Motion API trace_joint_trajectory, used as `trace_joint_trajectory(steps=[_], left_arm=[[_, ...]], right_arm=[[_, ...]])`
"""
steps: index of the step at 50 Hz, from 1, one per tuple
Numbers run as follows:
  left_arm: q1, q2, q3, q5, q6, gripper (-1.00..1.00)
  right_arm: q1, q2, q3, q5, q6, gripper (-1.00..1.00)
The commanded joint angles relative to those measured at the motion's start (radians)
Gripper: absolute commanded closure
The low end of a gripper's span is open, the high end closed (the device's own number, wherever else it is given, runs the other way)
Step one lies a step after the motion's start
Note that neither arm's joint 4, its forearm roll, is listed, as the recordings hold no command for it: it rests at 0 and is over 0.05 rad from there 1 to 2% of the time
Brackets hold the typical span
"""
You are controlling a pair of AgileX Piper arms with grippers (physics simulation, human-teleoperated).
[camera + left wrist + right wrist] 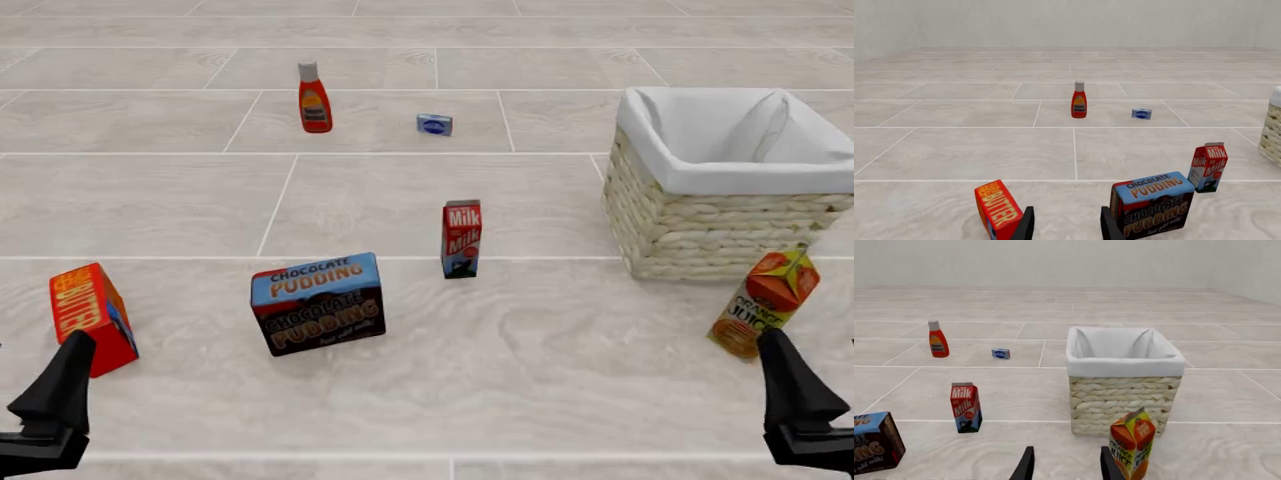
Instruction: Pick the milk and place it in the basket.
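Note:
The milk (pixel 462 238) is a small red carton with a gabled top, standing upright on the tiled surface near the middle; it also shows in both wrist views (pixel 1207 167) (pixel 966 407). To its right stands the basket (pixel 721 215), woven cream wicker with a white cloth lining (pixel 1124 390). My left gripper (pixel 60 385) is low at the near left, far from the milk, and is open and empty (pixel 1066 227). My right gripper (pixel 794 385) is at the near right, in front of the basket, also open and empty (pixel 1066 467).
A chocolate pudding box (pixel 318 303) stands left of the milk, with a butter box (pixel 94 318) by my left gripper. An orange juice carton (pixel 763 303) leans just ahead of my right gripper. A red sauce bottle (pixel 314 97) and a small blue packet (pixel 434 124) lie farther back.

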Motion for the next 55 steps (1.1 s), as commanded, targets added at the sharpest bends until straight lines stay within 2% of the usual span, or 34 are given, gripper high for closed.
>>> trace_joint_trajectory(steps=[1,3,5,8,9,10,12,14,17,18,19,20,22,25,27,28,30,33,35,42,44,49,51,55], left_arm=[[0.0,0.007,-0.003,-0.003,0.0,-1.0],[0.0,0.007,-0.005,-0.002,0.0,-1.0],[0.0,0.008,-0.003,-0.005,0.0,-1.0],[0.0,0.008,-0.002,-0.005,0.0,-1.0],[0.0,0.008,-0.002,-0.005,0.0,-1.0],[0.0,0.01,-0.002,-0.007,0.0,-1.0],[0.0,0.008,-0.002,-0.006,0.0,-1.0],[0.0,0.008,-0.002,-0.005,0.0,-1.0],[0.0,0.008,-0.002,-0.005,0.0,-1.0],[0.0,0.007,-0.002,-0.004,0.0,-1.0],[0.0,0.008,-0.002,-0.006,0.0,-1.0],[0.0,0.006,-0.004,-0.002,0.001,-1.0],[0.0,0.006,-0.004,-0.002,0.001,-1.0],[0.0,0.006,-0.004,-0.002,0.001,-1.0],[0.001,0.006,-0.004,-0.002,0.0,-1.0],[0.0,0.006,-0.004,-0.002,0.0,-1.0],[0.0,0.006,-0.004,-0.002,0.0,-1.0],[0.0,0.006,-0.004,-0.002,0.001,-1.0],[0.0,0.006,-0.004,-0.002,0.0,-1.0],[0.0,0.006,-0.004,-0.002,0.0,-1.0],[0.0,0.006,-0.004,-0.002,0.0,-1.0],[0.0,0.006,-0.004,-0.002,0.0,-1.0],[0.0,0.006,-0.004,-0.002,0.0,-1.0],[0.0,0.006,-0.004,-0.002,0.001,-1.0]], right_arm=[[0.097,0.065,-0.059,0.002,-0.037,-1.0],[0.13,0.137,-0.074,-0.047,-0.083,-1.0],[0.176,0.229,-0.105,-0.087,-0.073,-1.0],[0.217,0.261,-0.171,-0.068,-0.072,-1.0],[0.25,0.279,-0.216,-0.046,-0.103,-1.0],[0.264,0.29,-0.234,-0.036,-0.103,-1.0],[0.275,0.335,-0.286,-0.006,-0.06,-1.0],[0.326,0.347,-0.354,0.031,-0.069,-1.0],[0.358,0.363,-0.414,0.064,-0.086,-1.0],[0.362,0.38,-0.431,0.074,-0.077,-1.0],[0.365,0.454,-0.456,0.09,-0.042,-1.0],[0.408,0.448,-0.478,0.073,-0.063,-1.0],[0.43,0.508,-0.512,0.075,-0.065,-1.0],[0.436,0.6,-0.555,0.072,-0.031,-1.0],[0.479,0.666,-0.607,0.071,0.011,-1.0],[0.485,0.685,-0.623,0.07,-0.003,-1.0],[0.501,0.74,-0.652,0.073,0.019,-1.0],[0.498,0.784,-0.691,0.09,0.033,-1.0],[0.531,0.863,-0.746,0.112,0.063,-1.0],[0.535,0.972,-0.832,0.142,0.05,-1.0],[0.552,1.029,-0.858,0.133,0.072,-1.0],[0.544,1.126,-0.886,0.095,0.056,-1.0],[0.513,1.144,-0.896,0.097,0.033,-1.0],[0.499,1.227,-0.951,0.097,0.037,-1.0]])
